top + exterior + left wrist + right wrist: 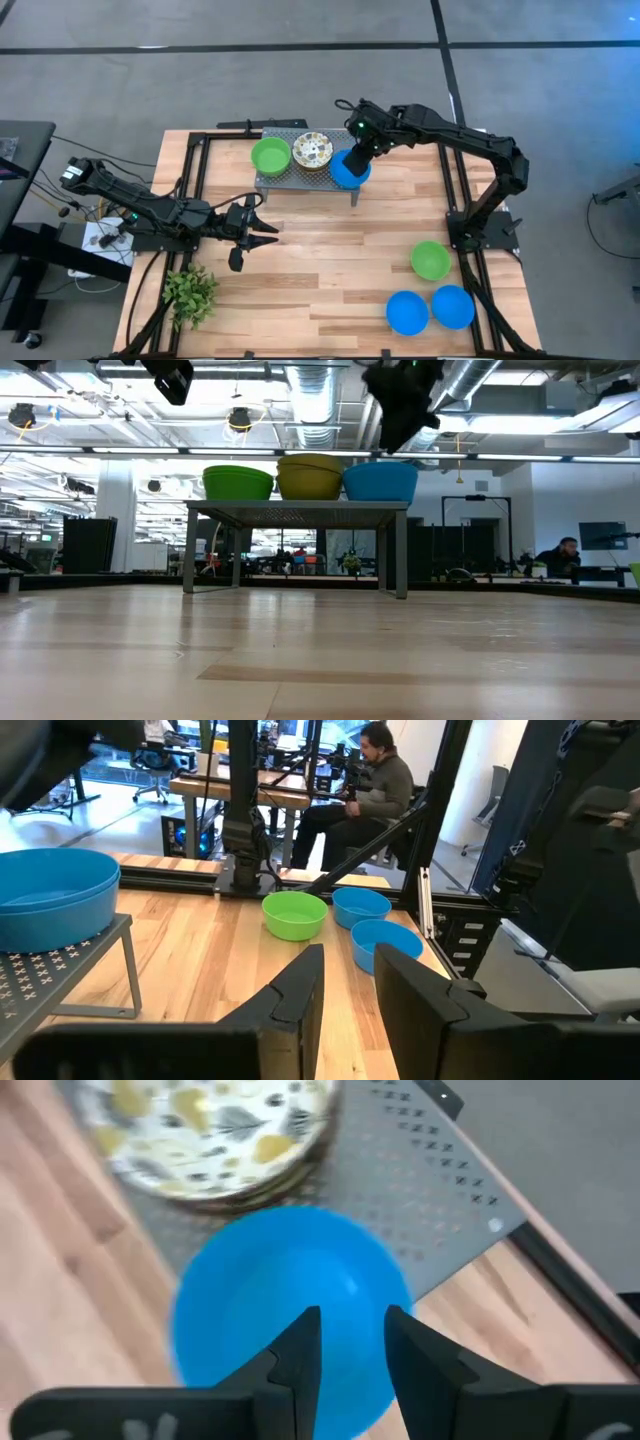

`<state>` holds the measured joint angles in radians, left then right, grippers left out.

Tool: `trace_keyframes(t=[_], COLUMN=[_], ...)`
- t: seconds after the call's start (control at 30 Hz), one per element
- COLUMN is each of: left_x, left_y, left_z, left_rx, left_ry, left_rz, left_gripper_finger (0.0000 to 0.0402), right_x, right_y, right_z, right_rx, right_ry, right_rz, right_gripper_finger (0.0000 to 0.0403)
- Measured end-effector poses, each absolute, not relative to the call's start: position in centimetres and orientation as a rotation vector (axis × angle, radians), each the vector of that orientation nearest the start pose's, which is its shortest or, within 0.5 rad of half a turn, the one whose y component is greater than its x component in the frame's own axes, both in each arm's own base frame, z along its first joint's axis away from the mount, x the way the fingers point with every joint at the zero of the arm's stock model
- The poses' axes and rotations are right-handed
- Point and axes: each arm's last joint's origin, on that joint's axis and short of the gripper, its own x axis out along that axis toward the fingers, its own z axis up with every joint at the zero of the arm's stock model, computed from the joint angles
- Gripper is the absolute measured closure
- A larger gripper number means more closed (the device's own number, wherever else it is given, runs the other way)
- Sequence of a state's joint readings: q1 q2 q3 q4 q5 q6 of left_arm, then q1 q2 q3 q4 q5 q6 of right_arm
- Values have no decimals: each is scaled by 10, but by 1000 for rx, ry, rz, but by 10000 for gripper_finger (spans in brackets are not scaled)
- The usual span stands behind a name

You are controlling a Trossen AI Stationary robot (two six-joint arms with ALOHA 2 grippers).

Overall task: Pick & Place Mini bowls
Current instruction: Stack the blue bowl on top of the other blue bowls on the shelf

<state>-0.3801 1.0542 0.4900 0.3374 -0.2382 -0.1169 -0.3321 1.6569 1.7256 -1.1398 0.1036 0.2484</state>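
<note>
The left hand (243, 236) waits with its fingers apart, holding nothing, short of the grey rack (285, 180) on the bench (330, 280). On the rack sit a green bowl (270, 156), a floral bowl (312, 151) and a blue bowl (347, 170), which overhangs the rack's edge. Above it hangs the right hand (356, 160), fingers slightly apart and gripping nothing. A nudge could tip this bowl off. Three more bowls (430, 295) lie well right of the rack, clear of it

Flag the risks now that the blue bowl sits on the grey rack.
1. The round blue bowl sits at the end of the grey perforated metal rack, seemingly overhanging its edge; a nudge could tip it off.
2. The right gripper, jaws apart, hangs just above it and could catch the rim.
3. The patterned bowl sits very close.
</note>
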Motion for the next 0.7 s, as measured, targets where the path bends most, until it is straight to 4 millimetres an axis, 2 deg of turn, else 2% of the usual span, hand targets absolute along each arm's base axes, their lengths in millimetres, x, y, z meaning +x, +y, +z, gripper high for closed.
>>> trace_keyframes(t=[0.13, 0.43, 0.7], left_x=[209, 209, 209], left_y=[-76, -76, -76], left_z=[231, 231, 232], left_rx=[-48, -47, -45], left_ry=[224, 223, 216], left_rz=[-128, -128, -129], left_gripper_finger=[311, 311, 311], right_x=[311, 306, 295], right_y=[-82, 3, 71], right_z=[365, 354, 354], right_rx=[345, 315, 267], right_ry=[1076, 1272, 1305], right_rz=[-479, -369, -265], right_gripper_finger=[302, 302, 302])
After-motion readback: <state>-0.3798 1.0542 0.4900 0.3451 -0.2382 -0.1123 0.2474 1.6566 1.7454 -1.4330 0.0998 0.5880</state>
